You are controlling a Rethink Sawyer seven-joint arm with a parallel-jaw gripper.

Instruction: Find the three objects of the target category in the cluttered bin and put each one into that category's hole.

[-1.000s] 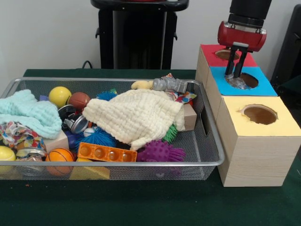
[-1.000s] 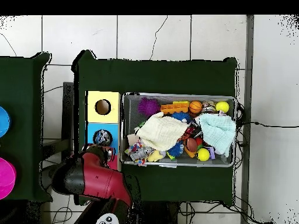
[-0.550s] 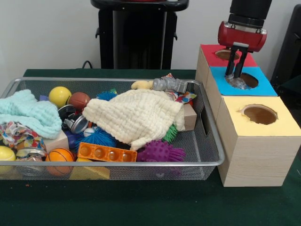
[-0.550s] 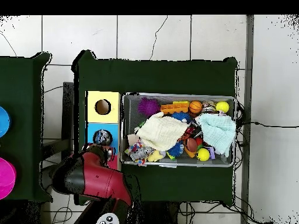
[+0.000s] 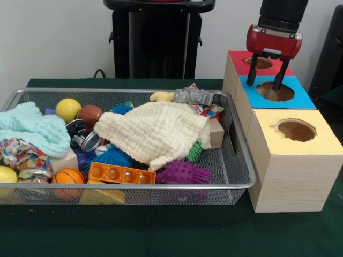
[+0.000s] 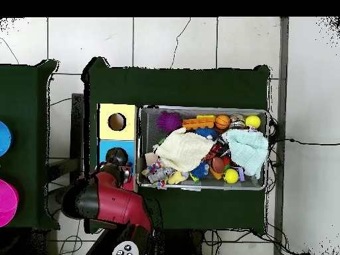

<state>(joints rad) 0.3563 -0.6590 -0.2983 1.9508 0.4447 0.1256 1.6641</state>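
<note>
With its fingers spread and empty, the gripper point(image 5: 266, 76) hangs over the blue hole point(image 5: 275, 91) (drop step apparently complete, the item presumably inside), so next return to the bin point(image 5: 242, 184) for another target.

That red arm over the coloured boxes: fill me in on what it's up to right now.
The gripper hangs open and empty just above the blue-topped box's hole, its fingers spread with one over the opening and one left of it. The wire bin beside the boxes is full of clutter: a cream cloth, balls, spiky toys, an orange brick. The yellow box's hole looks empty. Judging by the pose, it is probably at the drop-off point rather than searching.
</note>
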